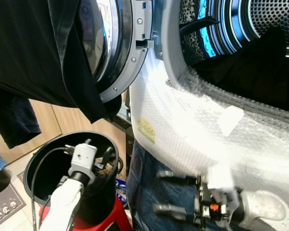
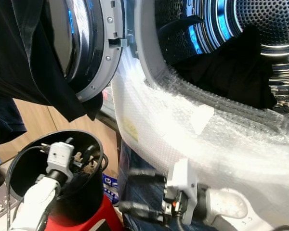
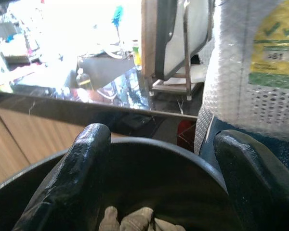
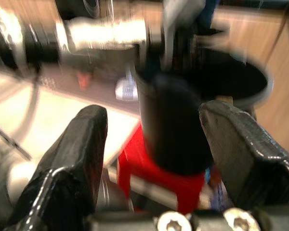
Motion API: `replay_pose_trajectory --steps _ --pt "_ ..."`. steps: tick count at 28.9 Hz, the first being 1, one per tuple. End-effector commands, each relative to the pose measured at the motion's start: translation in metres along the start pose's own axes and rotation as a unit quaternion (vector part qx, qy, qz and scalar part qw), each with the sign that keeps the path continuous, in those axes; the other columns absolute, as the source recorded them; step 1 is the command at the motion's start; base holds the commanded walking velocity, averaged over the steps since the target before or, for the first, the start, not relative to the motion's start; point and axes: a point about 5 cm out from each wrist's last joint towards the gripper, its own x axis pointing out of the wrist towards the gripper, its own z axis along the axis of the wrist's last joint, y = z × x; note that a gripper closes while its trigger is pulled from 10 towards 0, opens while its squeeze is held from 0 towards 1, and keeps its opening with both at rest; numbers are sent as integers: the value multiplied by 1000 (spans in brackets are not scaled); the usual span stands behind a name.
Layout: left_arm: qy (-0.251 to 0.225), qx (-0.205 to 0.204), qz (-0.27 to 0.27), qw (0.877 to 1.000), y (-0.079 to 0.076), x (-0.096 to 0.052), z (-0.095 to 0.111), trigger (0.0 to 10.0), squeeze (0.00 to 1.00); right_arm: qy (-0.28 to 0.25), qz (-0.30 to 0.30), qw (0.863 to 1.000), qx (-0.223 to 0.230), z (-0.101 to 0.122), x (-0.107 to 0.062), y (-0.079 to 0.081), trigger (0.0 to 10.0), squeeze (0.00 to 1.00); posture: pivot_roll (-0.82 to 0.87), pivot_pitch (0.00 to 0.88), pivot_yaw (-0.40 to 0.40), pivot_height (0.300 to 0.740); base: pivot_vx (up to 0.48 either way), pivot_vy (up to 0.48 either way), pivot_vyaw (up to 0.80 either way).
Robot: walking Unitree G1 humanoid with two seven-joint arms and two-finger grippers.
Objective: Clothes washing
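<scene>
since both hands sit low in front of the washing machine, the nearest things come first: the left hand reaches down into the black bucket, its two fingers spread wide apart with nothing between them, and something pale lies at the bucket's bottom just below the fingertips, too small to name. the right hand hangs lower on the other side, fingers spread and empty, pointing across toward the bucket, in front of blue cloth that hangs below the machine. the bucket stands on a red stool. higher up, the machine's front is wrapped in bubble wrap, and its round door is swung open to the left with a black garment draped over it. farthest back, dark clothes already lie in the drum. the draped garment hangs above and to the left of both hands, its long side running downward, so the left hand looks the nearer; i judge it would have to rise out of the bucket, then carry the garment to the right into the drum.
</scene>
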Motion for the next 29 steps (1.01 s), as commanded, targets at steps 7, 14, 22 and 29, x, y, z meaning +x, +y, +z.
replay_pose_trajectory --steps 7,14,22,29 --pt "-10 -12 31 999 10 -7 14 10000 0 230 -147 959 79 -134 -13 -15 10000 78 159 22 -30 740 0 0 0" --pt "-6 -50 47 998 17 -10 20 10000 0 365 -161 906 144 -212 -3 19 10000 1000 189 17 -26 740 0 0 0" --pt "34 -161 123 979 28 -12 12 10000 0 485 -209 844 93 -245 3 37 10000 1000 197 15 -17 740 0 0 0" --pt "77 -166 139 973 29 -12 -5 10000 0 498 -322 788 166 -255 2 45 10000 0 190 16 -2 740 0 0 0"
